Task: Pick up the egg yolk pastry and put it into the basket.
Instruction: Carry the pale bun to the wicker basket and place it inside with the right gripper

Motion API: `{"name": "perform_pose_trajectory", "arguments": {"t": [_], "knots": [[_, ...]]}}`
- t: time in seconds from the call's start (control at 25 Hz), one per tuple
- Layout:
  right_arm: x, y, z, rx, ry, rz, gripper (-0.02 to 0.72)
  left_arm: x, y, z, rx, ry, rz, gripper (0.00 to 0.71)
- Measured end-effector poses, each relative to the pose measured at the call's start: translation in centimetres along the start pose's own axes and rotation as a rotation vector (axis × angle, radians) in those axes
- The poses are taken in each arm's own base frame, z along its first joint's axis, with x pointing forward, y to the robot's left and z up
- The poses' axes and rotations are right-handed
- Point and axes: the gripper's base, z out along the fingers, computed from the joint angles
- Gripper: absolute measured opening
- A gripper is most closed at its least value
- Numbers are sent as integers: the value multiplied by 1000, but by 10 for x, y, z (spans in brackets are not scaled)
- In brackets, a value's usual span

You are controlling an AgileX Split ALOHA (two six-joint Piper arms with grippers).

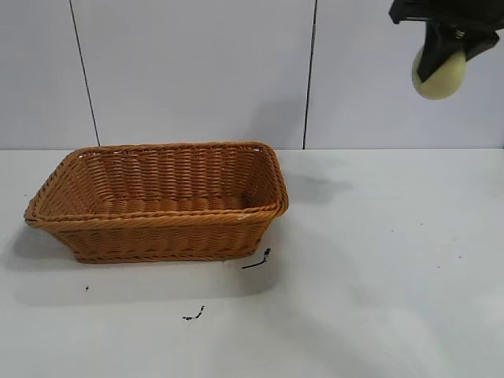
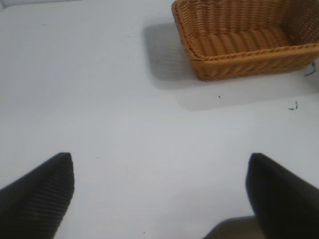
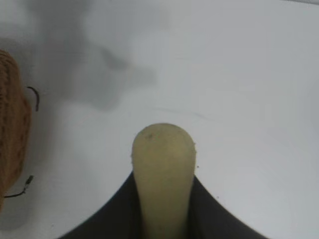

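Right claw (image 1: 438,61) clamped on the egg yolk pastry (image 1: 439,76), high above the surface (image 1: 378,260) at far right, well apart from the basket (image 1: 157,201) sitting left of centre. Left claw (image 2: 159,191) over bare surface, fingers (image 2: 40,194) wide apart, holding nothing.

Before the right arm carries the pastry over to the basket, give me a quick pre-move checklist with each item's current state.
1. Right pincer shut on the egg yolk pastry: ok.
2. Pastry lifted clear of the table: ok.
3. Basket upright, opening unobstructed: ok.
4. Basket interior free of other items: ok.
5. Left pincer open, hovering away from the basket: ok.
6. Grip firm enough for the move: cannot tell.
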Motion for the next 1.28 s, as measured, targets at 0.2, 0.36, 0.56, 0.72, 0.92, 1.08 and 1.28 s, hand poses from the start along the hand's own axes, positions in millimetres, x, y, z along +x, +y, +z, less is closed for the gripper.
{"name": "perform_pose_trajectory", "arguments": {"t": [0.2,0.36,0.56,0.72,0.92,1.08,1.28], "knots": [[-15,67,13,-73,4,-120,96,0,0,0,0,0,0,696],[-15,129,20,-139,-6,-222,96,0,0,0,0,0,0,696],[2,198,39,-209,-1,-345,96,0,0,0,0,0,0,696],[18,234,66,-248,-12,-396,96,0,0,0,0,0,0,696],[29,243,117,-243,4,-376,96,0,0,0,0,0,0,696],[36,240,150,-233,10,-360,95,0,0,0,0,0,0,696],[39,239,160,-226,23,-354,158,0,0,0,0,0,0,696]]}}
